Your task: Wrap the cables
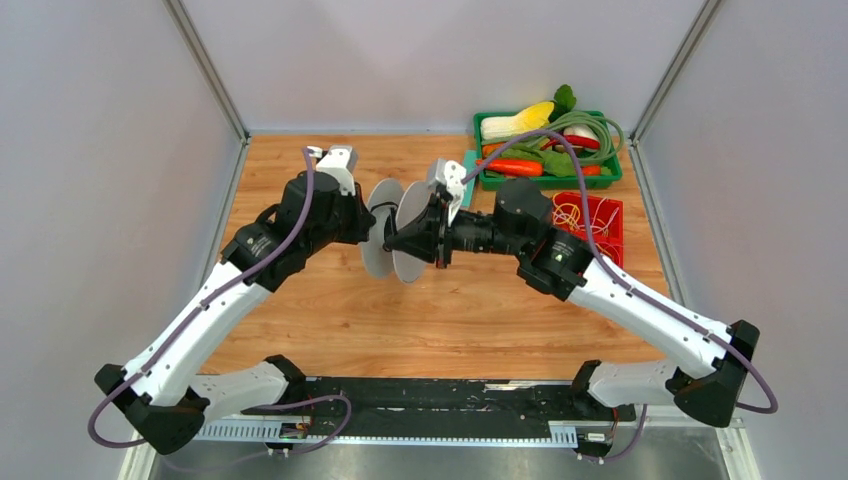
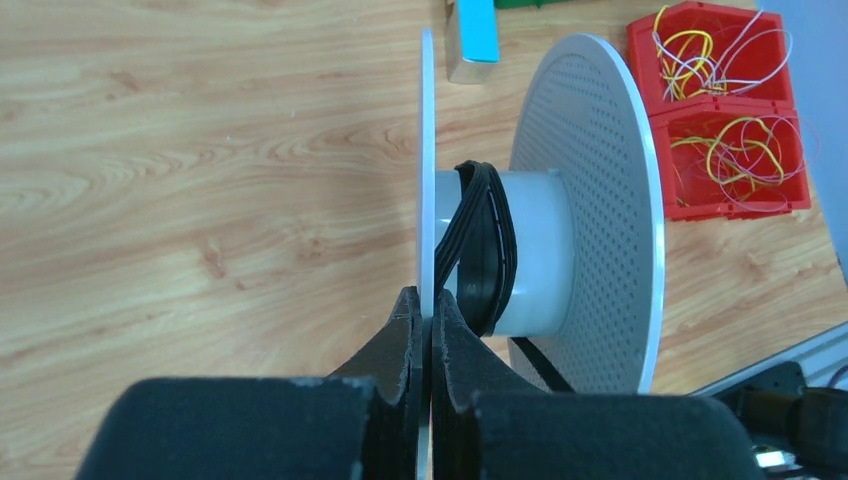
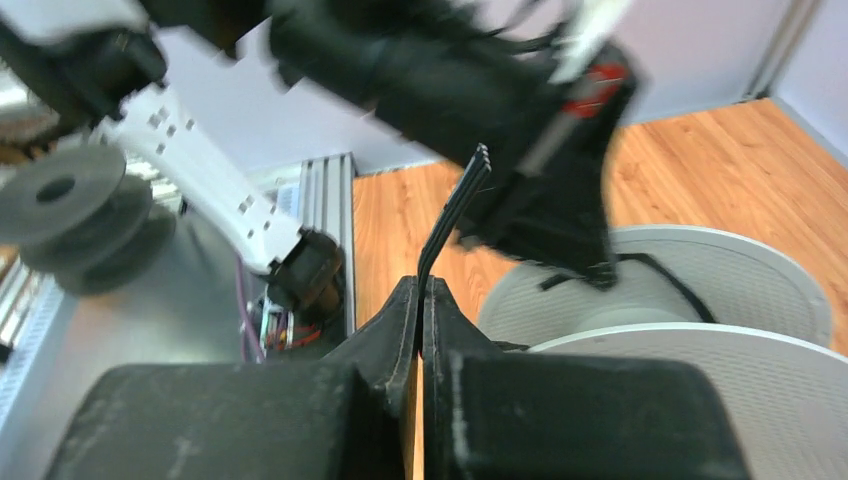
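A spool [image 1: 395, 232] with two grey round flanges hangs above the table's middle, between both arms. My left gripper [image 2: 428, 300] is shut on the rim of the thin flange [image 2: 427, 150]. The black cable [image 2: 485, 235] lies in several turns round the white hub [image 2: 535, 250], next to the thin flange. My right gripper [image 3: 421, 285] is shut on the free end of the cable [image 3: 452, 205], which sticks up past the fingertips. In the top view the left gripper [image 1: 368, 228] and the right gripper [image 1: 405, 240] meet at the spool.
A green tray [image 1: 548, 180] with toy vegetables and a green hose stands at the back right. Red bins [image 2: 735, 110] of yellow and white wires sit beside it. A teal block [image 2: 472, 35] lies beyond the spool. The left arm [image 3: 450, 70] crosses above the right wrist view.
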`<state>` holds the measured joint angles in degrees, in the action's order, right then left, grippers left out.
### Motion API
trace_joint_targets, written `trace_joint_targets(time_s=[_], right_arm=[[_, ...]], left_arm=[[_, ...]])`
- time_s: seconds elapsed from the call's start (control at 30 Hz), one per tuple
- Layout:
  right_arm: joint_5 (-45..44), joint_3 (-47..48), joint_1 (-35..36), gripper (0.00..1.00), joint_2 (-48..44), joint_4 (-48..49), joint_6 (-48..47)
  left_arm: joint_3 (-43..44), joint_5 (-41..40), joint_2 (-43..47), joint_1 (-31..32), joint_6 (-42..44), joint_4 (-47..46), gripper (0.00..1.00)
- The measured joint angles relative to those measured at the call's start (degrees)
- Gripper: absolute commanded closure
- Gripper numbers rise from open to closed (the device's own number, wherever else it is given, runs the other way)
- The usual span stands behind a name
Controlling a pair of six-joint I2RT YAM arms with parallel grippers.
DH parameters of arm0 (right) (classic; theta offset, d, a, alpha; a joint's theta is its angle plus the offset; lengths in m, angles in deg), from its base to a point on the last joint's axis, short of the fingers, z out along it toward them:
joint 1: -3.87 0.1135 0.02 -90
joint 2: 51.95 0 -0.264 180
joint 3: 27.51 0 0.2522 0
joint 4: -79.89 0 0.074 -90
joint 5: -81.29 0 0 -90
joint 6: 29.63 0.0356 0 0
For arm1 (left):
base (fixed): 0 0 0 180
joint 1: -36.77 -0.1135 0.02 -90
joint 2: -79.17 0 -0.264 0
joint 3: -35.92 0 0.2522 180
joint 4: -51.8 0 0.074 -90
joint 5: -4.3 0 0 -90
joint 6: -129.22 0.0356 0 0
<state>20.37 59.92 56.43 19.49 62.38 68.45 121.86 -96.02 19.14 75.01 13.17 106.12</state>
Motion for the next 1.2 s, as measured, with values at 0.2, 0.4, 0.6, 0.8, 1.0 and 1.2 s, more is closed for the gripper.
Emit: trace_joint_targets(time_s=[0.2,0.4,0.6,0.8,1.0,1.2], right_arm=[[-0.33,-4.17,7.17,1.00,-4.28,-6.14,-12.68],[-1.53,-11.69,12.68,1.00,-10.21,-11.34,-24.90],[-3.74,-21.31,16.61,1.00,-15.82,-16.17,-37.79],[-9.64,-29.33,16.79,1.00,-17.16,-18.01,-47.04],[-14.23,-34.88,16.74,1.00,-19.43,-21.11,-51.80],[-15.32,-37.05,16.57,1.00,-23.93,-25.07,-52.78]], left_arm=[[3.41,5.44,-5.05,-3.80,-4.59,5.20,1.00],[6.71,7.89,-6.95,-8.26,-7.28,9.99,1.00],[10.73,12.52,-8.15,-12.76,-10.45,11.45,1.00],[10.91,18.75,-8.52,-15.98,-13.40,10.99,1.00],[10.86,23.37,-8.50,-18.60,-15.78,10.29,1.00],[10.27,25.88,-8.20,-21.44,-17.88,10.05,1.00]])
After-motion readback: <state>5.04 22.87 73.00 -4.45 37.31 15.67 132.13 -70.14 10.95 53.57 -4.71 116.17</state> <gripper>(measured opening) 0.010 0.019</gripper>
